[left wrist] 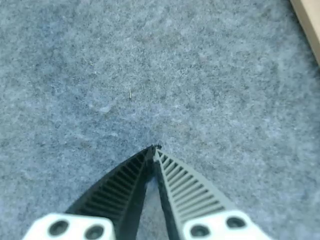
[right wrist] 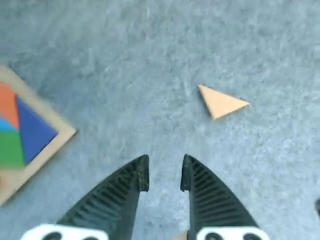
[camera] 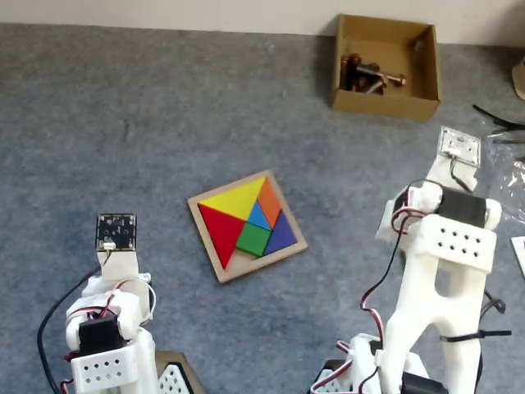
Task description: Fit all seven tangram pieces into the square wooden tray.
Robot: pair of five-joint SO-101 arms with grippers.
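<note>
Tray [camera: 205, 241] seems one piece short; my right gripper [right wrist: 165, 160], jaws apart, must next grasp the tan triangle [right wrist: 220, 102]; my left gripper [left wrist: 154, 148] rests closed.

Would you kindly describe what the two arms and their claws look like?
The left arm and right arm are white plastic with rows of small holes, black motors and red, black and white wires. The left claw and right claw are dark, ribbed and tapered, with white bases.
</note>
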